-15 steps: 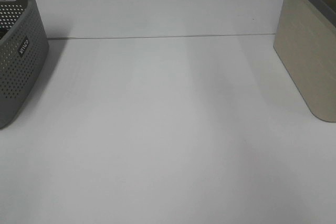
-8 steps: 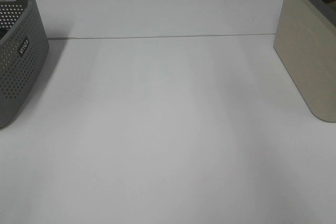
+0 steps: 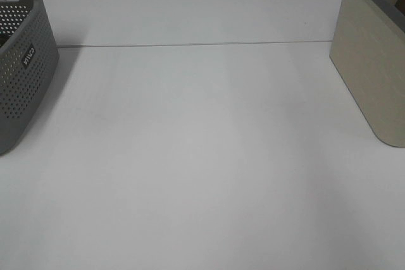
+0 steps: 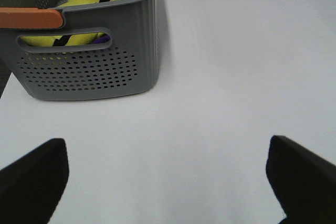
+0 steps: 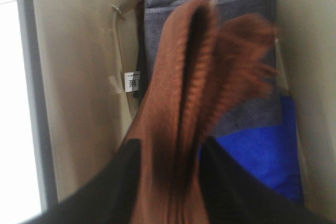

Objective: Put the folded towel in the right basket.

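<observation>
High view: the large beige solid-walled plastic basket (image 3: 370, 67) stands at the white table's (image 3: 202, 156) far right corner, and a grey perforated basket (image 3: 22, 86) at its left edge. Left wrist: the left gripper (image 4: 168, 182) hangs spread wide, empty. Right wrist: the right gripper (image 5: 169, 182) pinches the folded reddish-brown towel (image 5: 184, 77) — inside the beige basket, over a grey cloth (image 5: 210, 3) and a blue cloth (image 5: 257, 156).

perforated basket (image 3: 19, 71): table (image 3: 202, 156) left | right basket (image 3: 370, 74): table right | folded towel (image 5: 178, 108): over cloths (image 5: 231, 1) inside

Two baskets stand on one table (image 3: 202, 156): one grey basket (image 3: 22, 61) at its left edge, one beige basket (image 3: 373, 67) at its right edge. Between the beige walls show two brown cloths (image 5: 178, 103), one grey cloth (image 5: 210, 3) and one blue cloth (image 5: 257, 156).
</observation>
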Available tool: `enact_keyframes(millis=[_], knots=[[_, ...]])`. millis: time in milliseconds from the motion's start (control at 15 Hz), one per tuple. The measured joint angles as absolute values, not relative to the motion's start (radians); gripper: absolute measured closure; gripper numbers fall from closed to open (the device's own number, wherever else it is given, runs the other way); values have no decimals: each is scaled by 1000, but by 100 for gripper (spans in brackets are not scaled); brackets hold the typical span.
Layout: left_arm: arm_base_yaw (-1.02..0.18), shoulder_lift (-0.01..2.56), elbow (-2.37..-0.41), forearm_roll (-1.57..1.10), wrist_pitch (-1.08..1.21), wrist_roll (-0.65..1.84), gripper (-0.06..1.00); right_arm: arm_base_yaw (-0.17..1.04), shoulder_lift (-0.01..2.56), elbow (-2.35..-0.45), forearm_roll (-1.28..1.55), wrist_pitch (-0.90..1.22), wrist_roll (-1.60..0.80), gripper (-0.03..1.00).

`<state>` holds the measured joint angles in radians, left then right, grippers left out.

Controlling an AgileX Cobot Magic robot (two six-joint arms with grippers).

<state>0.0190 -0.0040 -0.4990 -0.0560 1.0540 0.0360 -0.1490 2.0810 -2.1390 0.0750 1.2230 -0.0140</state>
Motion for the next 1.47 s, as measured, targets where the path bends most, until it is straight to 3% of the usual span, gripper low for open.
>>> enact_keyframes(millis=[133,267,667,1000,1467], knots=[[19,-4,-499,-56,1054,36,-3,-149,2081,-2139,71,1223,0,39],[19,-4,-499,-56,1054,36,-3,-148,2076,-2139,89,1222,0,26],[19,-4,-499,-56,1054,36,-3,-142,1942,-2139,285,1222,-59,22],[19,-4,-499,-56,1054,36,-3,10,1824,-2106,182,1221,-62,22],[19,-4,-499,-56,1054,36,-3,62,1494,-1587,129,1219,-42,22]])
